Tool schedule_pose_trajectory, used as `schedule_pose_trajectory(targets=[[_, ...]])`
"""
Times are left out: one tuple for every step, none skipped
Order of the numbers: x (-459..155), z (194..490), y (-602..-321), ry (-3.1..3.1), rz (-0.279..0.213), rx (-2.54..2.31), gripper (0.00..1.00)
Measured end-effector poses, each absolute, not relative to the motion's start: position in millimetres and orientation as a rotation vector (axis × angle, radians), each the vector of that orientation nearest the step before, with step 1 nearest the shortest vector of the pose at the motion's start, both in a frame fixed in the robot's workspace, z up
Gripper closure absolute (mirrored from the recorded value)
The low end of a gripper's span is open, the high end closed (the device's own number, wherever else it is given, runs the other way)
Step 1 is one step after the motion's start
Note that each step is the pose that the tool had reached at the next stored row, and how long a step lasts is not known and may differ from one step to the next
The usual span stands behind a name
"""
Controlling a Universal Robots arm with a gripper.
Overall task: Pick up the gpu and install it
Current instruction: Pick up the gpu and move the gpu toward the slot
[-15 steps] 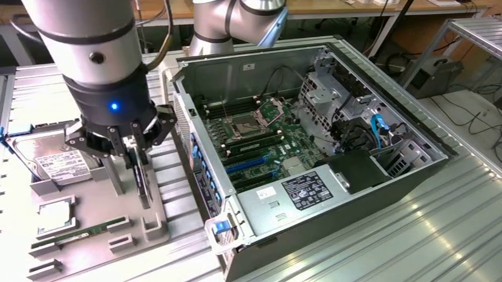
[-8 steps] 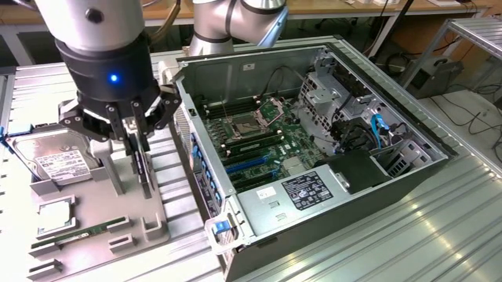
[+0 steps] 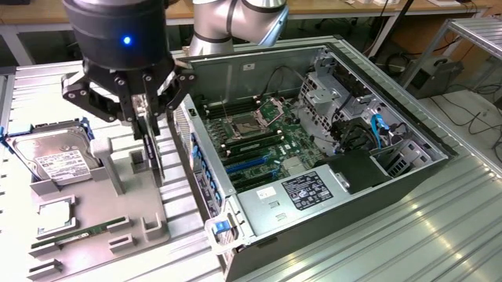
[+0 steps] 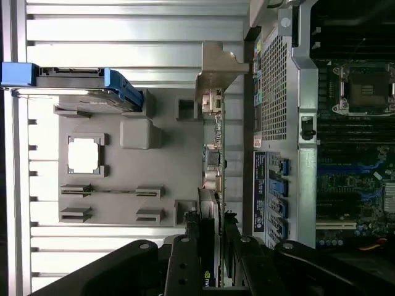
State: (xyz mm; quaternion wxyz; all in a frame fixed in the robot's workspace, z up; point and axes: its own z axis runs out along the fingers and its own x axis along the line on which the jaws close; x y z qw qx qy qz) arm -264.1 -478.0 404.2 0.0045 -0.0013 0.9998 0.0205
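Pick step: your claw (image 3: 145,116) is clamped on gpu (image 3: 154,158), upright over holder (image 3: 129,202). Install needs card edge lined w/ slot in case (image 3: 227,70) beside claw.

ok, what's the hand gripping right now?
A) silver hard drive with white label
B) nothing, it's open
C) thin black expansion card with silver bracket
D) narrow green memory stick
C: the hand is shut on the thin black expansion card with silver bracket, held edge-on over the grey plastic holder tray, where the silver hard drive and green memory stick lie.
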Motion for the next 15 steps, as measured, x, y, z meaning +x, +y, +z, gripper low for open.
schedule_pose_trajectory(targets=[[-261,409,-479,3.132,0.065,-0.004,0.74],[-256,415,-481,3.133,0.065,-0.004,0.74],[-253,420,-482,3.134,0.064,-0.004,0.74],[-248,426,-484,3.134,0.065,-0.004,0.74],[-245,429,-484,3.134,0.065,-0.004,0.74],[-238,436,-486,3.135,0.067,-0.004,0.74],[-233,439,-487,3.135,0.070,-0.004,0.74],[-229,441,-488,3.135,0.073,-0.004,0.74],[-224,443,-488,3.134,0.076,-0.004,0.74],[-219,444,-488,3.134,0.080,-0.004,0.74],[-214,445,-489,3.134,0.083,-0.004,0.74],[-209,445,-489,3.134,0.088,-0.004,0.74],[-204,445,-489,3.134,0.093,-0.004,0.74],[-198,445,-489,3.134,0.101,-0.004,0.74],[-193,445,-489,3.134,0.107,-0.004,0.74]])
